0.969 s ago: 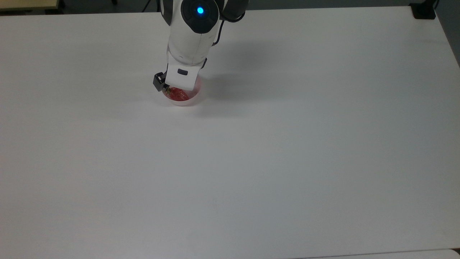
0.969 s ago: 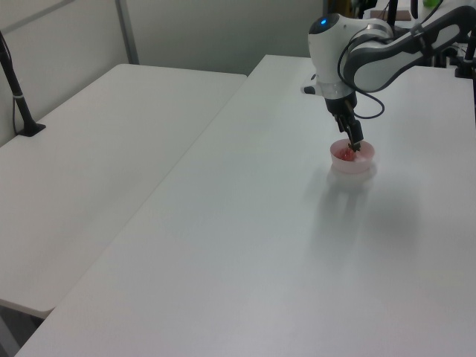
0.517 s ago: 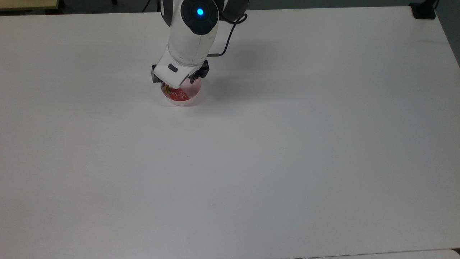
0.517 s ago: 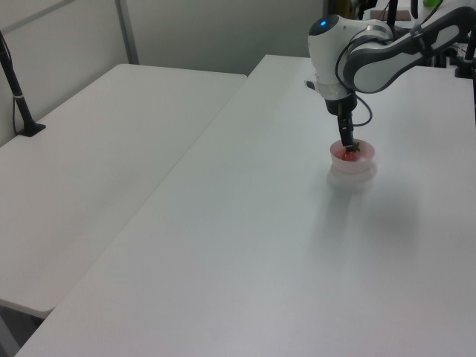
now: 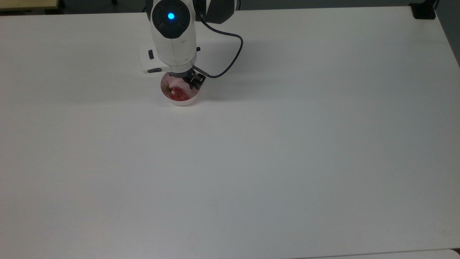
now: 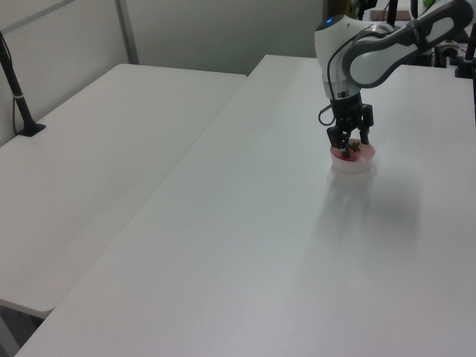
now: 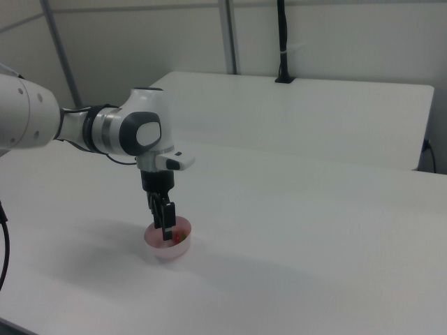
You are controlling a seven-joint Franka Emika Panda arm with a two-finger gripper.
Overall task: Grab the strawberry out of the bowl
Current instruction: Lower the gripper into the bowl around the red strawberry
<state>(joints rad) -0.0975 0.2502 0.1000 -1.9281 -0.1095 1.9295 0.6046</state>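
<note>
A small pale pink bowl (image 5: 179, 103) stands on the white table (image 5: 251, 162), toward the top view's upper left. The red strawberry (image 5: 177, 94) lies inside it, green stem end pointing to the top view's left. My gripper (image 5: 182, 80) hangs straight down over the bowl's far side, fingers low at the rim. In the left view the gripper (image 6: 348, 144) is open, its two fingers (image 6: 332, 138) standing apart on either side of the strawberry (image 6: 348, 154) in the bowl (image 6: 351, 167). The right view shows the gripper (image 7: 166, 225) edge-on above the bowl (image 7: 167, 252).
A black cable (image 5: 231, 54) loops from the wrist over the table. A black block (image 5: 424, 10) sits at the top view's far right corner. A second white table (image 6: 111, 149) with a black post (image 6: 18, 97) lies at the left view's left.
The hand has turned about its vertical axis, roughly a quarter turn, and shifted slightly downward. The strawberry and bowl have stayed in place.
</note>
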